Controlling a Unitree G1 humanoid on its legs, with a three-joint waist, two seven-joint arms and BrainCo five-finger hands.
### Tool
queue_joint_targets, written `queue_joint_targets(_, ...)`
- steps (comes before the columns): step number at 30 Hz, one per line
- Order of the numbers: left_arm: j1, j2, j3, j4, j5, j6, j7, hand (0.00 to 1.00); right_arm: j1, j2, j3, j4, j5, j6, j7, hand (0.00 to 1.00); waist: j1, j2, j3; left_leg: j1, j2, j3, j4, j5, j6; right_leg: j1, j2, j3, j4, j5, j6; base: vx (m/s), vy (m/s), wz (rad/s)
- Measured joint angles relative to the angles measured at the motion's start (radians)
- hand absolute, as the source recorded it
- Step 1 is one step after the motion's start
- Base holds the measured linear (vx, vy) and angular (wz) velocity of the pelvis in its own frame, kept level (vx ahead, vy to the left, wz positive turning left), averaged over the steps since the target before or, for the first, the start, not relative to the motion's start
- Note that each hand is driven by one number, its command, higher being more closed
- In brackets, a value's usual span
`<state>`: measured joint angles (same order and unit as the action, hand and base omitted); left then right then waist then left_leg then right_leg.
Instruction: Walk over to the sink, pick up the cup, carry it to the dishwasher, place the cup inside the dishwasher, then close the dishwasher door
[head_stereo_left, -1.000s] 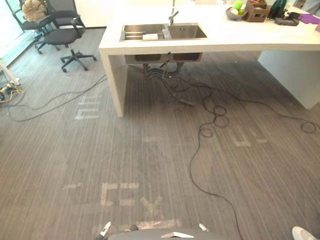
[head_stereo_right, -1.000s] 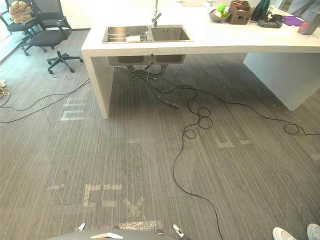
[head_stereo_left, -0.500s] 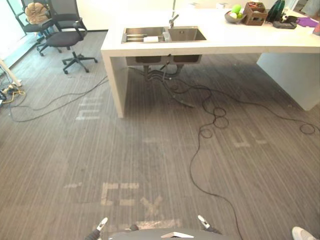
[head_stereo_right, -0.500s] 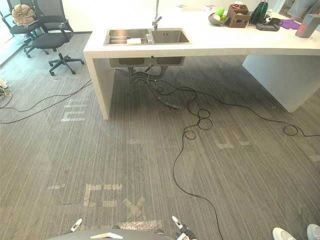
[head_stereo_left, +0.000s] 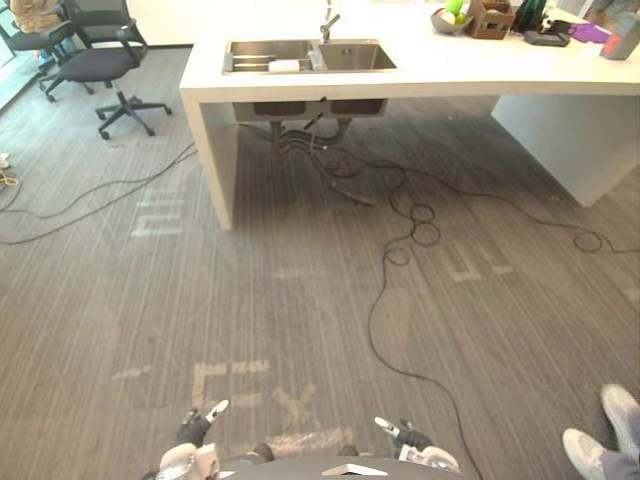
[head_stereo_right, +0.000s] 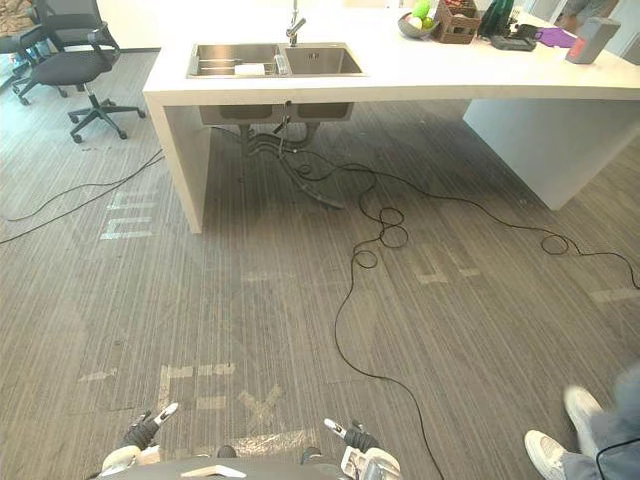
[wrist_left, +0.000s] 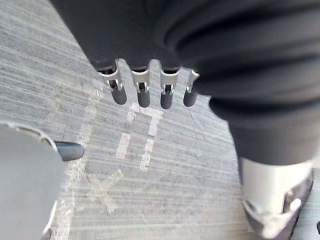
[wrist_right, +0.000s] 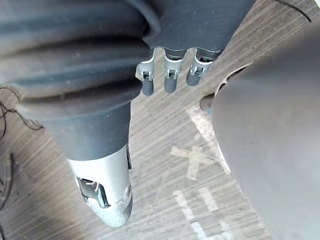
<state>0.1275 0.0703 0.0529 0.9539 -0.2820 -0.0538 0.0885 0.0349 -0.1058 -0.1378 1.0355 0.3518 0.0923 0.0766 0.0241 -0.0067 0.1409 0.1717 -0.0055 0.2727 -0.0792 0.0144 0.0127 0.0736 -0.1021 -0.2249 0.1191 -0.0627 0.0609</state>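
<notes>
The steel double sink (head_stereo_left: 310, 56) sits in the white counter (head_stereo_left: 440, 75) far ahead across the floor. A small white thing (head_stereo_left: 283, 65) lies in its left basin; I cannot tell whether it is the cup. My left hand (head_stereo_left: 195, 438) and right hand (head_stereo_left: 408, 440) hang low at the near edge of the eye views. In the left wrist view the fingers (wrist_left: 143, 92) are straight over the carpet and hold nothing. In the right wrist view the fingers (wrist_right: 170, 80) are likewise straight and bare.
Black cables (head_stereo_left: 400, 235) snake over the grey carpet between me and the counter. Office chairs (head_stereo_left: 95, 65) stand at the far left. A person's shoes (head_stereo_left: 605, 430) are at the near right. A fruit bowl (head_stereo_left: 448, 16) and boxes sit on the counter's far right.
The whole picture has shifted left and slightly up, so the camera moved. Both hands show further into the bottom edge. The person's shoes have come further in at the lower right.
</notes>
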Motion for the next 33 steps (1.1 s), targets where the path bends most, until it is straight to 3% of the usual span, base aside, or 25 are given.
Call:
queue_joint_targets(1,-0.007,0.004,-0.017,0.000,-0.013,0.009,-0.014,0.00,0.001,0.004,0.000,0.000,0.029,0.007,0.001,0.00,0.000,-0.012,0.006,0.013,-0.013,-0.003,-0.004,-0.010,0.012,-0.024,-0.027,0.000,0.085,-0.043,0.017,-0.03,0.066,0.11)
queue_joint_targets(3,-0.022,0.004,-0.024,0.003,-0.045,0.018,-0.033,0.00,0.000,-0.005,-0.004,0.001,0.094,0.025,-0.003,0.00,-0.001,-0.013,0.023,0.027,-0.026,-0.005,-0.005,-0.018,0.023,-0.084,-0.060,-0.001,0.263,-0.060,0.046,-0.05,0.063,0.00)
queue_joint_targets(5,-0.031,0.003,-0.021,0.020,-0.108,0.034,-0.048,0.00,-0.011,-0.016,-0.036,-0.016,0.158,0.024,-0.004,0.00,-0.008,-0.003,0.052,0.065,-0.034,-0.016,-0.005,-0.030,0.043,-0.177,-0.104,-0.003,0.493,-0.026,0.026,-0.05,0.066,0.03)
queue_joint_targets(7,-0.041,0.016,-0.012,0.042,-0.200,0.058,-0.067,0.00,-0.008,-0.019,-0.063,0.004,0.217,0.064,0.006,0.00,-0.027,-0.014,0.072,0.100,-0.032,-0.045,-0.005,-0.035,0.060,-0.225,-0.115,0.007,0.584,-0.076,0.028,0.03,0.044,0.26)
queue_joint_targets(9,-0.044,0.022,0.010,0.049,-0.219,0.069,-0.105,0.00,0.027,0.009,-0.121,0.006,0.249,0.084,0.015,0.00,-0.034,-0.021,0.077,0.108,-0.023,-0.053,-0.005,-0.036,0.060,-0.262,-0.101,-0.004,0.512,-0.075,0.027,0.08,0.003,0.26)
queue_joint_targets(13,-0.043,0.006,0.084,0.046,-0.160,0.062,-0.144,0.00,0.099,0.042,-0.198,0.004,0.225,0.077,0.024,0.00,-0.038,-0.026,0.092,0.085,-0.005,-0.052,0.054,-0.089,0.034,-0.283,-0.062,-0.018,0.054,0.093,0.029,0.15,-0.056,0.11)
queue_joint_targets(15,-0.041,-0.005,0.106,0.046,-0.146,0.038,-0.143,0.00,0.132,0.049,-0.207,0.004,0.224,0.080,0.024,0.00,-0.035,-0.026,0.099,0.088,0.002,-0.051,0.120,-0.149,0.013,-0.282,-0.073,-0.020,0.036,0.104,0.008,0.25,-0.151,0.04)
queue_joint_targets(18,-0.040,-0.009,0.105,0.048,-0.143,0.021,-0.144,0.00,0.142,0.052,-0.224,0.002,0.194,0.086,0.025,0.00,-0.036,-0.017,0.095,0.093,0.053,-0.065,0.218,-0.246,-0.037,-0.279,-0.063,-0.001,0.143,0.095,-0.064,0.39,-0.264,0.08)
queue_joint_targets(19,-0.037,-0.011,0.105,0.048,-0.145,0.009,-0.143,0.00,0.146,0.053,-0.228,0.002,0.191,0.085,0.024,0.00,-0.040,-0.016,0.087,0.094,0.075,-0.085,0.238,-0.282,-0.052,-0.276,-0.067,0.002,0.209,0.062,-0.069,0.57,-0.383,0.24)
queue_joint_targets(20,-0.034,-0.017,0.105,0.047,-0.146,0.002,-0.141,0.00,0.151,0.051,-0.230,0.001,0.191,0.084,0.024,0.00,-0.037,-0.011,0.077,0.100,0.089,-0.088,0.237,-0.298,-0.058,-0.278,-0.065,-0.015,0.232,0.070,-0.058,0.54,-0.321,0.37)
queue_joint_targets(21,-0.027,-0.037,0.113,0.043,-0.146,-0.012,-0.137,0.00,0.165,0.035,-0.234,-0.006,0.190,0.078,0.025,0.00,-0.044,0.014,0.050,0.099,0.126,-0.123,0.303,-0.326,-0.083,-0.275,-0.033,-0.056,0.270,0.011,-0.062,0.66,-0.365,0.16)
queue_joint_targets(22,-0.016,-0.065,0.132,0.010,-0.127,-0.044,-0.136,0.00,0.159,0.021,-0.237,-0.009,0.190,0.060,0.024,0.00,-0.035,0.041,0.035,-0.002,0.145,-0.166,0.619,-0.325,-0.123,-0.274,0.003,-0.061,0.282,-0.031,-0.082,0.57,-0.285,0.04)
queue_joint_targets(23,-0.009,-0.084,0.146,-0.008,-0.108,-0.071,-0.131,0.00,0.153,0.017,-0.236,-0.016,0.189,0.048,0.025,0.00,-0.030,0.055,0.032,-0.047,0.154,-0.172,0.733,-0.280,-0.161,-0.257,0.023,-0.062,0.274,-0.045,-0.084,0.60,-0.253,-0.09)
queue_joint_targets(24,-0.003,-0.113,0.147,-0.044,-0.083,-0.107,-0.112,0.00,0.142,0.014,-0.235,-0.044,0.186,0.026,0.025,0.00,-0.030,0.081,0.024,-0.108,0.193,-0.185,0.890,-0.169,-0.205,-0.200,0.061,-0.075,0.236,-0.064,-0.097,0.63,-0.208,-0.05)
queue_joint_targets(25,0.003,-0.132,0.132,-0.093,-0.058,-0.137,-0.093,0.00,0.126,-0.005,-0.216,-0.037,0.145,0.012,0.024,0.00,-0.027,0.081,0.031,-0.166,0.226,-0.194,1.040,-0.127,-0.205,-0.132,0.092,-0.075,0.189,-0.075,-0.115,0.62,-0.175,0.00)
queue_joint_targets(27,0.004,-0.138,0.090,-0.178,-0.058,-0.158,-0.063,0.00,0.097,-0.019,-0.177,-0.040,0.133,0.011,0.024,0.00,-0.014,0.074,0.036,-0.263,0.226,-0.185,1.193,-0.161,-0.195,-0.032,0.108,-0.062,0.121,-0.086,-0.135,0.53,-0.122,-0.25)
queue_joint_targets(29,-0.004,-0.134,0.037,-0.280,-0.060,-0.197,-0.020,0.00,0.042,-0.017,-0.148,-0.039,0.165,0.021,0.024,0.00,-0.002,0.060,0.038,-0.372,0.206,-0.156,1.140,-0.199,-0.162,0.034,0.106,-0.055,0.046,-0.072,-0.122,0.44,-0.102,-0.33)
queue_joint_targets(31,-0.027,-0.126,-0.024,-0.366,-0.045,-0.239,0.021,0.00,0.005,-0.012,-0.136,-0.045,0.208,0.029,0.024,0.00,0.023,0.045,0.042,-0.440,0.180,-0.095,0.919,-0.217,-0.116,0.080,0.089,-0.038,-0.007,-0.068,-0.116,0.37,-0.028,-0.25)
queue_joint_targets(33,-0.041,-0.129,-0.085,-0.479,0.003,-0.296,0.095,0.00,-0.012,-0.011,-0.092,-0.103,0.218,0.042,0.019,0.00,0.036,0.017,0.058,-0.477,0.113,-0.041,0.539,-0.158,-0.088,0.131,0.037,-0.033,-0.034,-0.087,-0.085,0.50,0.071,-0.12)
